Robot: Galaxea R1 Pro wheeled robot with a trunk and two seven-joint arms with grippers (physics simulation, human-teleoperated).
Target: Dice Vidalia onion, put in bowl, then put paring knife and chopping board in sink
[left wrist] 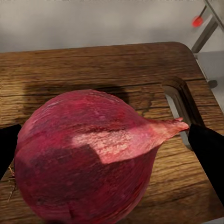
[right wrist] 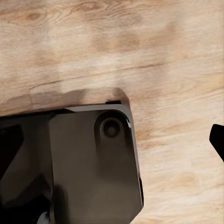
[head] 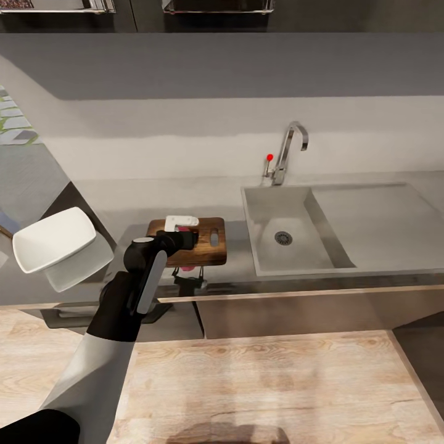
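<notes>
Onion (left wrist: 88, 158): dark red, held between the two black fingers (left wrist: 207, 149) of the left gripper (head: 185, 237), one finger on each flank, pointed tip toward the board's handle slot; kept over the board, probably so that it can be set down for dicing.
Left jaws: grasping the onion, a finger at each flank; real contact hard to confirm from the left wrist view.
Chopping board (head: 206, 237): brown wood, directly under the jaws, on the countertop (head: 123, 203) just beside the sink; placed near the basin, likely to make the later transfer short.
Sink (head: 271, 213): grey basin to the far side of the jaws from the bowl, drain visible, nothing seen lying in it.
Bowl (head: 54, 239): white, square, on the countertop well apart from the jaws, ready for the diced pieces.
Paring knife: cannot tell where.
Right gripper: one dark fingertip (right wrist: 217, 137) at the frame edge over the wood floor (right wrist: 177, 56) and the robot's dark base (right wrist: 79, 163); jaw state cannot be told; seems parked away from the work.
</notes>
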